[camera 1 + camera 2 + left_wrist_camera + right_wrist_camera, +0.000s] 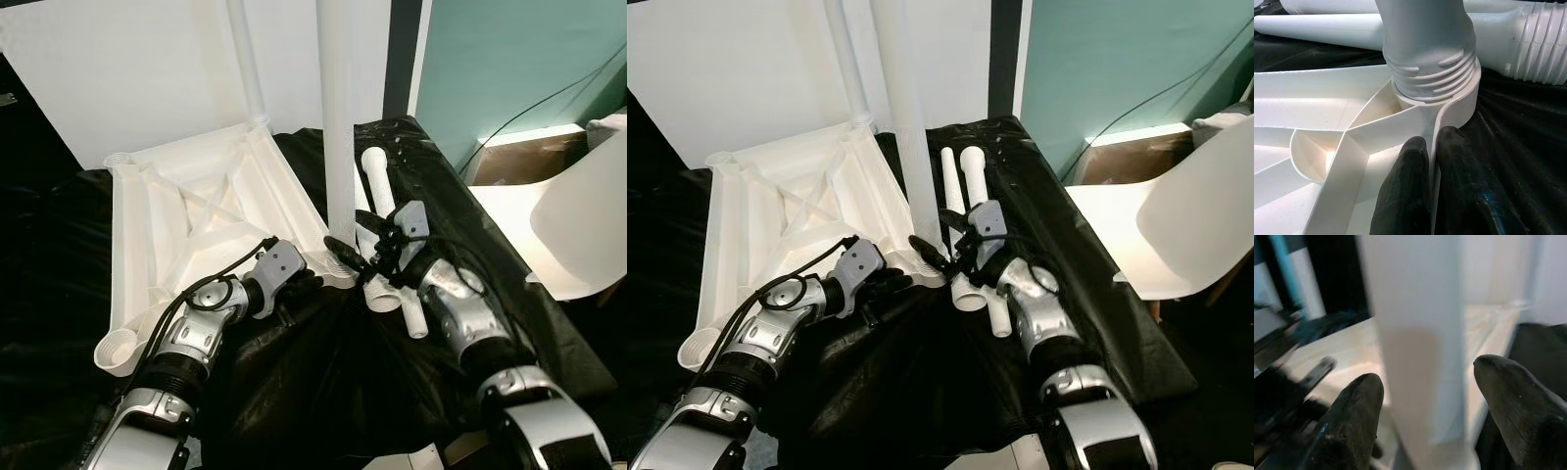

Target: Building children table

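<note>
A white plastic table top [196,215] lies upside down on black cloth. A white leg [338,127] stands upright in its near right corner socket, with its threads [1432,63] partly showing above the socket. My left gripper [1431,161] is shut on the table top's rim just below that socket. My right gripper [1425,416] is open, one finger on each side of the upright leg [1415,357] low down. A second leg [245,59] stands at the far corner. Two loose legs [377,176] lie on the cloth behind my right gripper.
The black cloth [323,382] covers the work surface. A white chair [578,225] stands close on the right, beside a teal wall with a dangling cable. A white board leans behind the table top.
</note>
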Robot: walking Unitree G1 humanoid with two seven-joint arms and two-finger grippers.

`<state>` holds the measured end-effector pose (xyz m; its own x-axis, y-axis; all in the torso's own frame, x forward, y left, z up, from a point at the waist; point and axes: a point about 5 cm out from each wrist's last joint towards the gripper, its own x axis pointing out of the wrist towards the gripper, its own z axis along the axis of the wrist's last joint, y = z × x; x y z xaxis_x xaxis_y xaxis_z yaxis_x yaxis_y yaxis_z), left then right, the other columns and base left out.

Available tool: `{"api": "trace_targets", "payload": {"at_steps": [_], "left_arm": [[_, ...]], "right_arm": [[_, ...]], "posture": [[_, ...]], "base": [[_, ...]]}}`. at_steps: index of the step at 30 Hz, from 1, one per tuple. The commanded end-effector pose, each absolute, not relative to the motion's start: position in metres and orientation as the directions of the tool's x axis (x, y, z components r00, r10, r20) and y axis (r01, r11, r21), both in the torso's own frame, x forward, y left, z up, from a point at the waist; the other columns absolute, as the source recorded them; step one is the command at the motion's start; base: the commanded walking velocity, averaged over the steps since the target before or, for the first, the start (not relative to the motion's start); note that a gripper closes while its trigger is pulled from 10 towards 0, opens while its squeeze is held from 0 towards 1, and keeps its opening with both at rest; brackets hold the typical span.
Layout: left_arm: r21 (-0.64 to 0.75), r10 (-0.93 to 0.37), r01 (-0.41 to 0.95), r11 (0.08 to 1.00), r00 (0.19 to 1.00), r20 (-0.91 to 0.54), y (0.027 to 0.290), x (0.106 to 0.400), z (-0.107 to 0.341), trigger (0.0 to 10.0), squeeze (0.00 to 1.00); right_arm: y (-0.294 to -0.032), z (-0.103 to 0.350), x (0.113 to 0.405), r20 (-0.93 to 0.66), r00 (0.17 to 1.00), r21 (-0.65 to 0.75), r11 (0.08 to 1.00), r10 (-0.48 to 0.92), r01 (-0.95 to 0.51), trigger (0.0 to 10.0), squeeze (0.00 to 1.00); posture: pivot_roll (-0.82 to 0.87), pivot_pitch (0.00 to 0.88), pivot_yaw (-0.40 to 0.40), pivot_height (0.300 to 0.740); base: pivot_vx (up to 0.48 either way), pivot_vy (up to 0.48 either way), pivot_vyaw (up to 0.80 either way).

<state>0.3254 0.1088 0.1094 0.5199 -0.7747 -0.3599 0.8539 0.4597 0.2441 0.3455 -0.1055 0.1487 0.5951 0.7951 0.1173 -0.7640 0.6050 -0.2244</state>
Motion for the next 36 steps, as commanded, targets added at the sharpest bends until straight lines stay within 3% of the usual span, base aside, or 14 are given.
{"api": "trace_targets", "payload": {"at_steps": [1, 2, 3, 4, 5, 6, 7, 17, 22, 23, 24, 25, 28, 36], "left_arm": [[0.178, -0.731, 0.852, 0.493, 0.516, -0.446, 0.113, 0.317, 0.083, 10.0, 0.00], [0.178, -0.731, 0.852, 0.493, 0.516, -0.446, 0.113, 0.317, 0.083, 10.0, 0.00], [0.179, -0.730, 0.850, 0.495, 0.519, -0.445, 0.114, 0.317, 0.084, 10.0, 0.00], [0.179, -0.730, 0.850, 0.495, 0.519, -0.445, 0.114, 0.317, 0.084, 10.0, 0.00], [0.179, -0.728, 0.848, 0.498, 0.521, -0.444, 0.114, 0.317, 0.084, 10.0, 0.00], [0.179, -0.728, 0.848, 0.498, 0.521, -0.444, 0.114, 0.317, 0.084, 10.0, 0.00], [0.180, -0.727, 0.847, 0.500, 0.524, -0.444, 0.115, 0.317, 0.084, 10.0, 0.00], [0.181, -0.724, 0.845, 0.503, 0.526, -0.446, 0.118, 0.316, 0.084, 10.0, 0.00], [0.134, -0.783, 0.908, 0.397, 0.411, -0.467, 0.118, 0.307, 0.086, 10.0, 0.00], [0.113, -0.797, 0.922, 0.370, 0.378, -0.471, 0.119, 0.303, 0.087, 10.0, 0.00], [0.087, -0.810, 0.934, 0.347, 0.345, -0.473, 0.120, 0.299, 0.087, 10.0, 0.00], [0.087, -0.810, 0.934, 0.347, 0.345, -0.473, 0.120, 0.299, 0.087, 10.0, 0.00], [0.050, -0.827, 0.951, 0.306, 0.292, -0.481, 0.121, 0.292, 0.086, 10.0, 0.00], [0.026, -0.832, 0.957, 0.289, 0.264, -0.487, 0.122, 0.286, 0.084, 10.0, 0.00]], "right_arm": [[-0.101, 0.142, 0.344, 0.066, 0.549, -0.198, 0.550, 0.833, -0.811, 10.0, 0.00], [-0.101, 0.142, 0.344, 0.066, 0.549, -0.198, 0.550, 0.833, -0.811, 10.0, 0.00], [-0.099, 0.138, 0.344, 0.023, 0.506, -0.188, 0.501, 0.862, -0.845, 8.9, 0.00], [-0.099, 0.138, 0.344, 0.023, 0.506, -0.188, 0.501, 0.862, -0.845, 8.9, 0.00], [-0.097, 0.135, 0.343, -0.010, 0.470, -0.181, 0.460, 0.883, -0.869, 2.0, 0.00], [-0.097, 0.135, 0.343, -0.010, 0.470, -0.181, 0.460, 0.883, -0.869, 2.0, 0.00], [-0.097, 0.133, 0.342, -0.032, 0.440, -0.169, 0.429, 0.897, -0.887, 0.0, 0.00], [-0.106, 0.136, 0.348, -0.079, 0.391, -0.139, 0.379, 0.917, -0.915, 0.0, 0.00], [-0.114, 0.127, 0.343, -0.061, 0.425, -0.039, 0.423, 0.903, -0.905, 0.0, 0.00], [-0.107, 0.124, 0.339, -0.004, 0.473, -0.018, 0.473, 0.881, -0.881, 0.0, 0.00], [-0.098, 0.122, 0.334, 0.086, 0.574, -0.007, 0.576, 0.815, -0.817, 0.0, 0.00], [-0.098, 0.122, 0.334, 0.086, 0.574, -0.007, 0.576, 0.815, -0.817, 0.0, 0.00], [-0.082, 0.118, 0.321, 0.223, 0.723, 0.068, 0.729, 0.654, -0.681, 0.0, 0.00], [-0.074, 0.129, 0.316, 0.337, 0.821, 0.068, 0.858, 0.461, -0.510, 0.0, 0.00]], "posture": [[-0.03, 0.000, 0.071, 0.740], [-0.03, 0.000, 0.071, 0.740], [-0.03, 0.000, 0.068, 0.740], [-0.03, 0.000, 0.068, 0.740], [-0.02, 0.000, 0.068, 0.740], [-0.02, 0.000, 0.068, 0.740], [-0.02, 0.000, 0.067, 0.740], [-0.02, 0.000, 0.070, 0.740], [-0.03, 0.000, 0.075, 0.740], [-0.03, 0.000, 0.075, 0.740], [-0.04, 0.000, 0.078, 0.740], [-0.04, 0.000, 0.078, 0.740], [-0.04, 0.000, 0.084, 0.740], [-0.04, 0.000, 0.095, 0.740]], "base": [[0.000, 0.000, 0.00], [0.000, 0.000, 0.00], [0.000, 0.000, 0.00], [0.000, 0.000, 0.00], [0.000, 0.000, 0.00], [0.000, 0.000, 0.00], [0.000, 0.000, 0.00], [0.000, 0.000, 0.00], [0.000, 0.000, 0.00], [0.000, 0.000, 0.00], [0.000, 0.000, 0.00], [0.000, 0.000, 0.00], [0.000, 0.000, 0.00], [0.000, 0.000, 0.00]]}}
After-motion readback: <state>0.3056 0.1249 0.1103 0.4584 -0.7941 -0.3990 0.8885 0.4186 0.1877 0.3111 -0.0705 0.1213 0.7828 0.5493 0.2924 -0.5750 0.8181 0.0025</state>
